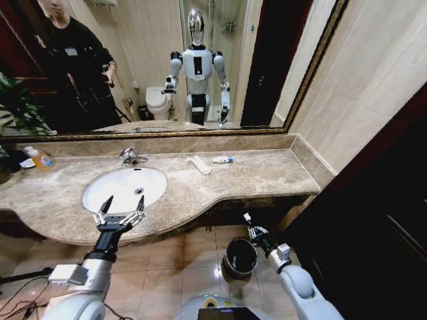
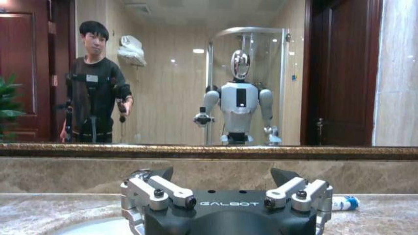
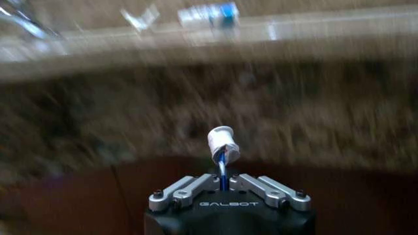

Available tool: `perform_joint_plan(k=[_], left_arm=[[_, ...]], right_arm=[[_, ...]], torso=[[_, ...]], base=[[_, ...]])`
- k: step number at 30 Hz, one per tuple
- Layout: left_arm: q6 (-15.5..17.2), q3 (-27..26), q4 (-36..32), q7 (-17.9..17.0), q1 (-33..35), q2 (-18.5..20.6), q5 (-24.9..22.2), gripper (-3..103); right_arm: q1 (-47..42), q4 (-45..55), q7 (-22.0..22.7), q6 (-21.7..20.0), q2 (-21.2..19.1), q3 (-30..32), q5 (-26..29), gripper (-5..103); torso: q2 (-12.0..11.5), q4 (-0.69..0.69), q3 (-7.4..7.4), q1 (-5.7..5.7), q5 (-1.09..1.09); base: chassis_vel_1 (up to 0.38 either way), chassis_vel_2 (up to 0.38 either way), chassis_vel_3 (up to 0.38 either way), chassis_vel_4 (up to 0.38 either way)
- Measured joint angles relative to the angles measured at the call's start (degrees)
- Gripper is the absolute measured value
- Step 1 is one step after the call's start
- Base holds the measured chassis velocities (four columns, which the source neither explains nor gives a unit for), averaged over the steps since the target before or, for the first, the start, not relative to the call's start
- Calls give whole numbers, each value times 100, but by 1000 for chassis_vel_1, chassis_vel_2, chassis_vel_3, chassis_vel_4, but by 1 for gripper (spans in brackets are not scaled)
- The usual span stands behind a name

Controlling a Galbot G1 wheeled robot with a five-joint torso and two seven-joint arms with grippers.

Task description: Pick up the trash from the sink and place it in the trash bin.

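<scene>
Below, the right gripper pinches a white-capped tube; the left gripper gapes over the oval sink.

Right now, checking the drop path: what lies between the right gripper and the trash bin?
Head view: nothing; bare floor tile separates the right gripper from the trash bin.

You had a bathroom before you: a beige-brown marble surface ran along the wall under a wide mirror in a dark gilt frame. Pale beige tiles covered the wall to the right, and a dark wooden panel stood beside them. The floor was laid with tan tiles. In the mirror you saw a white toilet, a glass shower enclosure and a dark red door. A green plant stood at the far left.
</scene>
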Motion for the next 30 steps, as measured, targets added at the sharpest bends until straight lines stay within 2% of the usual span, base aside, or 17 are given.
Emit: perform_joint_plan(k=[2, 10, 22, 30], left_arm=[[0, 1, 0, 1, -1, 0, 0, 100], [0, 0, 0, 1, 0, 0, 0, 100], [0, 0, 0, 1, 0, 0, 0, 100], [0, 0, 0, 1, 0, 0, 0, 100]], right_arm=[[307, -744, 97, 81, 150, -53, -75, 3], [889, -2087, 202, 367, 372, -159, -233, 3], [1264, -2937, 261, 565, 459, -200, -322, 3], [1257, -3015, 299, 561, 479, -217, -398, 1]], torso=[[0, -1, 0, 0, 0], [0, -1, 0, 0, 0], [0, -1, 0, 0, -1], [0, -1, 0, 0, 0]], base=[[0, 0, 0, 0], [0, 0, 0, 0], [0, 0, 0, 0], [0, 0, 0, 0]])
